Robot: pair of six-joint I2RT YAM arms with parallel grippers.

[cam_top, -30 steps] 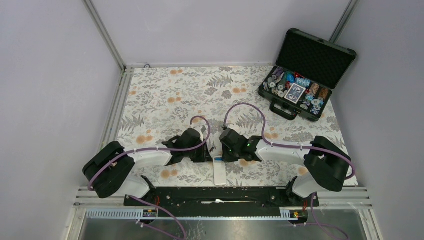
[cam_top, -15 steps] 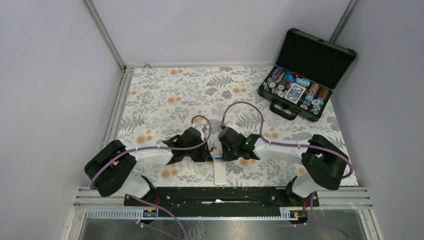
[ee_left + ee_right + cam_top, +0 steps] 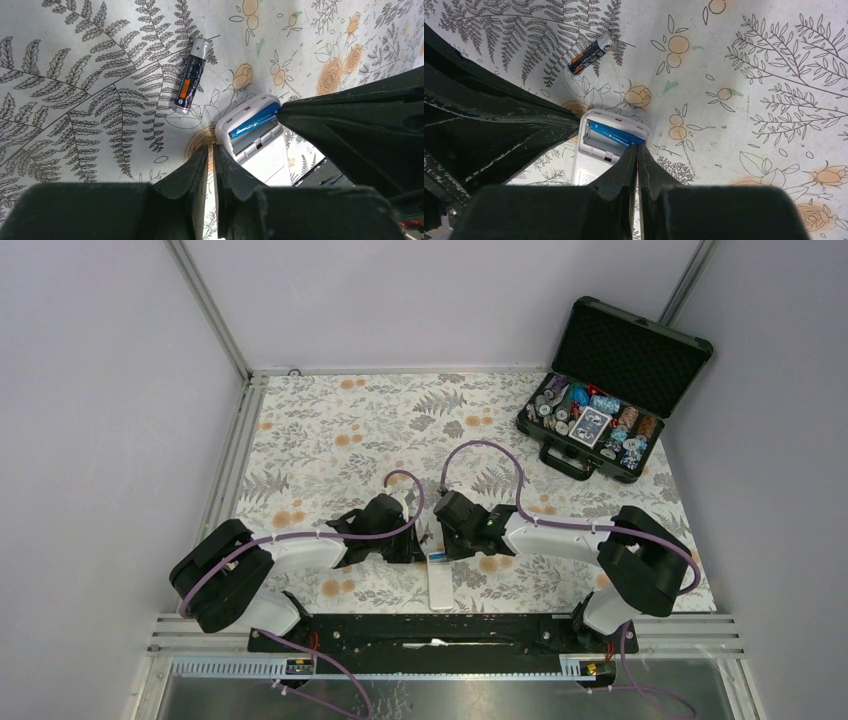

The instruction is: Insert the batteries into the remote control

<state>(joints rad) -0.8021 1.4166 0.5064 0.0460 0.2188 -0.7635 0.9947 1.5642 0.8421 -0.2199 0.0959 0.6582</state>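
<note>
The white remote control (image 3: pixel 438 587) lies face down at the table's near edge, its battery bay open at the far end. In the left wrist view the remote (image 3: pixel 270 161) holds a bright blue battery (image 3: pixel 255 120) in the bay's far slot; the near slot looks empty. A second, dark battery with an orange band (image 3: pixel 191 81) lies loose on the cloth just beyond. My left gripper (image 3: pixel 211 148) is shut and empty at the bay's left corner. My right gripper (image 3: pixel 637 149) is shut, its tip at the right end of the blue battery (image 3: pixel 616 136). The loose battery also shows in the right wrist view (image 3: pixel 591 54).
An open black hard case (image 3: pixel 610 390) with poker chips and cards stands at the far right. The two arms meet tip to tip over the remote's far end (image 3: pixel 432 543). A black rail (image 3: pixel 430 630) runs along the near edge.
The right arm's elbow has shifted slightly left, bringing its gripper a little closer in over the remote's far end. The left arm and the remote have stayed put.
</note>
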